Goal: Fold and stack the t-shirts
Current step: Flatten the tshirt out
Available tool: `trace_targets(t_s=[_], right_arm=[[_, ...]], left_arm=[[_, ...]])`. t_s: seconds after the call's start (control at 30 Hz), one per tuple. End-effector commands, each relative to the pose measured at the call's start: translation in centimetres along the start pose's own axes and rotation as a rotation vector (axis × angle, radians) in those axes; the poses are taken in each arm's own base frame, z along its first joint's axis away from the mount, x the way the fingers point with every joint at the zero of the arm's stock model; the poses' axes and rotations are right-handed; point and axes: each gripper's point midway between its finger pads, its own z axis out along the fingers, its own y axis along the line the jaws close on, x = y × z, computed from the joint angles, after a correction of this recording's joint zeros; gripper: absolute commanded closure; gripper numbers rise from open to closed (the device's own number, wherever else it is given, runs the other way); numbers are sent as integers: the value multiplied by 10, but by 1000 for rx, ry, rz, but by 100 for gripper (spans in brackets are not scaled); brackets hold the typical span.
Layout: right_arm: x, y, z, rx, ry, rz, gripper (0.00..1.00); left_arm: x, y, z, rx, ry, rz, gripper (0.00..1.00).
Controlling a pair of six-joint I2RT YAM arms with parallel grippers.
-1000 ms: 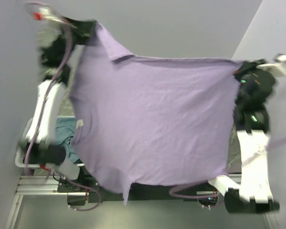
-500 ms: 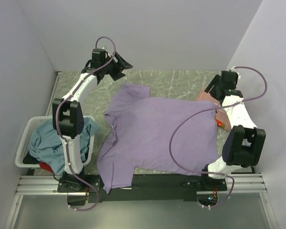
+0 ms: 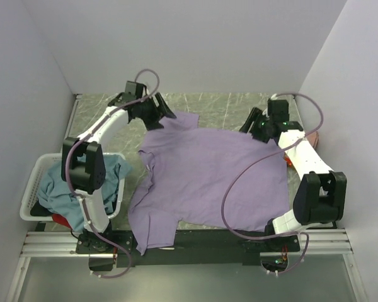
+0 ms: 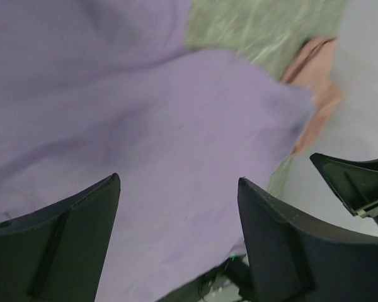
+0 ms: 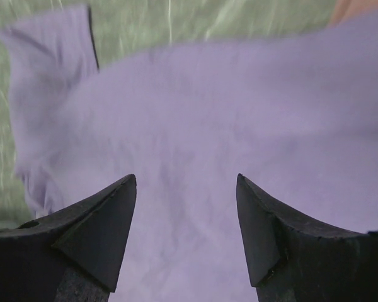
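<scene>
1. Left pincer (image 3: 160,115) gapes wide and empty over the far sleeve of the lavender t-shirt (image 3: 214,170).
2. Right pincer (image 3: 252,128), equally wide, hangs above its far hem corner.
3. I read the shirt as flat on the desk (image 3: 227,104), collar leftward, hem rightward.

The lavender t-shirt (image 3: 208,176) lies spread on the surface (image 3: 220,104), left end effector (image 3: 160,114) over its far-left sleeve, right end effector (image 3: 252,126) over its far-right corner. A teal t-shirt (image 3: 53,185) fills the basket (image 3: 30,195).

Overhead view evenly lit, bright, sharp; soft shadows only under the arms. Both wrist views soft and motion-blurred, lavender t-shirt (image 4: 145,126) weave unresolved, dark fingers (image 5: 101,233) underexposed.
</scene>
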Motion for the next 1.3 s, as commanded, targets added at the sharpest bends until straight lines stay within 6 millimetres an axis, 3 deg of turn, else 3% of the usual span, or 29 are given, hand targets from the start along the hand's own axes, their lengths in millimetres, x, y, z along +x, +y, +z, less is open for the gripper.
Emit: trace_targets(t_s=[0.0, 0.1, 0.23, 0.6, 0.77, 0.93, 1.13, 1.27], right_arm=[[42, 7, 2, -37, 139, 66, 29], [64, -3, 15, -3, 224, 99, 31], [82, -13, 20, 29, 275, 131, 32], [104, -29, 33, 75, 325, 144, 32], [104, -31, 35, 80, 329, 145, 32], [103, -29, 36, 73, 330, 144, 33], [104, -30, 35, 71, 335, 133, 33], [104, -31, 34, 67, 335, 134, 33]], left_arm=[[54, 23, 15, -37, 200, 9, 20], [80, 40, 16, -68, 290, 5, 19], [98, 60, 7, -125, 346, 25, 18], [152, 80, -34, -151, 553, 74, 18], [173, 96, -49, -179, 611, 85, 17], [183, 106, -53, -202, 631, 91, 17], [187, 140, -56, -350, 596, 140, 17], [167, 158, -66, -502, 500, 196, 16]])
